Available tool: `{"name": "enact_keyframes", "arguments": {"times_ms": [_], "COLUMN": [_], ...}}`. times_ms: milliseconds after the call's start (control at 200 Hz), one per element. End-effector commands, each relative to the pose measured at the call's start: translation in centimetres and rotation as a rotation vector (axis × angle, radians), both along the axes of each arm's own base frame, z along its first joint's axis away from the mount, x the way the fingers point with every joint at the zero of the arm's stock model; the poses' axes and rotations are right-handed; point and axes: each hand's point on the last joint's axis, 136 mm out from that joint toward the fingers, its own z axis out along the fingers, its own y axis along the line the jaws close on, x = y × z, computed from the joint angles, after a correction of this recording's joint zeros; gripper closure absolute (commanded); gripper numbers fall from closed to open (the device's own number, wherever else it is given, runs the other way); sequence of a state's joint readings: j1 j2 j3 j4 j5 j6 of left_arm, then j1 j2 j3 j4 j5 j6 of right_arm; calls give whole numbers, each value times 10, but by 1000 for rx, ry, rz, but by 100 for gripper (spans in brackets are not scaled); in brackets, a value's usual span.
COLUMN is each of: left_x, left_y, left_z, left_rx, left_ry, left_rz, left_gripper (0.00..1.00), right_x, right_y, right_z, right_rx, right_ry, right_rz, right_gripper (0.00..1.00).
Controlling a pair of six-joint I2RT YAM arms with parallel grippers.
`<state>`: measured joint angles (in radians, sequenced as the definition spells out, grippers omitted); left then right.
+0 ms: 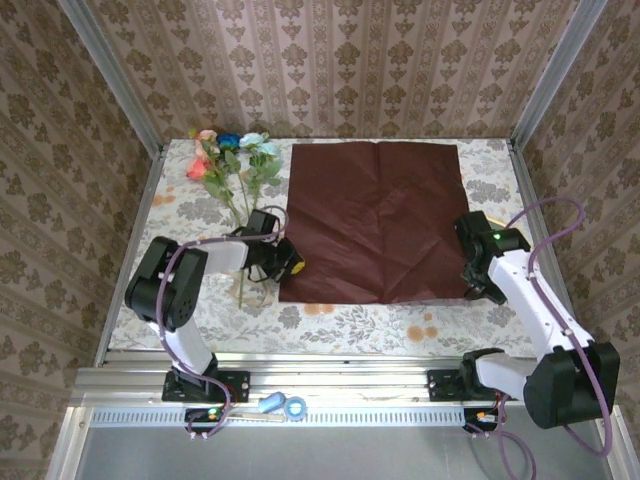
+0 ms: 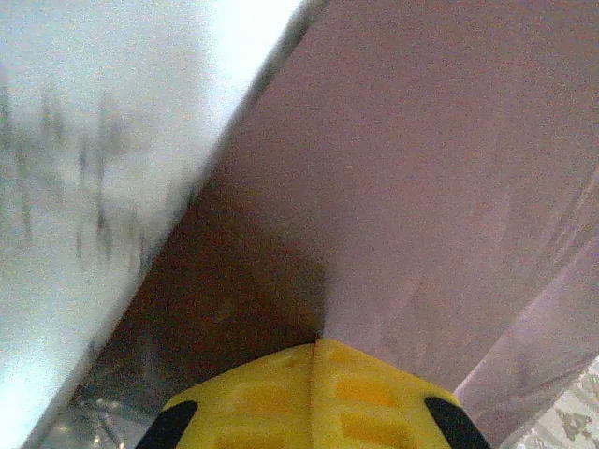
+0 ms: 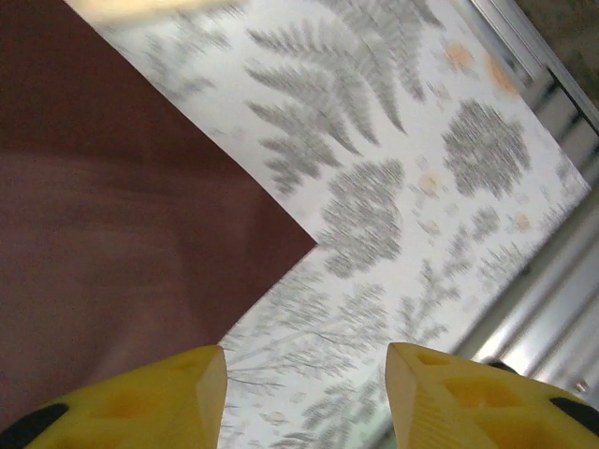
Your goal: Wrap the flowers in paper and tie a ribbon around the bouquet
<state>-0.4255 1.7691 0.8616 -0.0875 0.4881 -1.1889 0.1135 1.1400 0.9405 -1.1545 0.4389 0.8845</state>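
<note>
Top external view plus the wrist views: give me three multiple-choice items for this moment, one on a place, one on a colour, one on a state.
1. Where do the flowers lie relative to the paper?
A. on top of it
B. beside its left edge, off the sheet
C. beside its right edge

2. What colour is the paper?
A. deep crimson-red
B. white
C. green

3. How does the right gripper stand?
A. shut on the paper
B. shut on a stem
C. open, over the paper's near corner

Answers:
1. B, the blooms and stems sit left of the sheet in the top view.
2. A, the flat sheet is dark red in the top and right wrist views.
3. C, the right wrist view shows its yellow fingers apart with the corner beyond them.
</note>
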Motion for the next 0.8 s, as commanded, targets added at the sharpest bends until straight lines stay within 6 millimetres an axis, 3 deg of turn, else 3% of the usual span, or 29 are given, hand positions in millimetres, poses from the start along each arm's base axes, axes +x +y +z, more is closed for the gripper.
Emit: {"name": "enact_keyframes", "arguments": {"times_ms": [0, 90, 230, 345, 420, 515, 795], "left_x": [-13, 4, 19, 23, 25, 32, 72], "left_y": [49, 63, 68, 73, 78, 82, 90], "left_z": [-44, -42, -38, -36, -37, -38, -43], "left_rx": [220, 280, 290, 299, 299, 292, 314], "left_ry": [135, 131, 121, 123, 127, 121, 107], "left_rz": [-40, -66, -90, -84, -68, -55, -63], "left_gripper": [100, 100, 100, 100, 100, 100, 100], "right_x": [56, 99, 157, 177, 171, 150, 58], "right_y": [25, 64, 103, 119, 124, 131, 168], "right_z": [26, 9, -50, -95, -115, -121, -129], "right_rx": [53, 189, 348, 420, 444, 436, 493], "right_ry": [-191, -206, -101, 44, 140, 218, 317], "right_rz": [186, 325, 391, 365, 327, 312, 333], "right_gripper": [54, 57, 65, 70, 72, 72, 72]}}
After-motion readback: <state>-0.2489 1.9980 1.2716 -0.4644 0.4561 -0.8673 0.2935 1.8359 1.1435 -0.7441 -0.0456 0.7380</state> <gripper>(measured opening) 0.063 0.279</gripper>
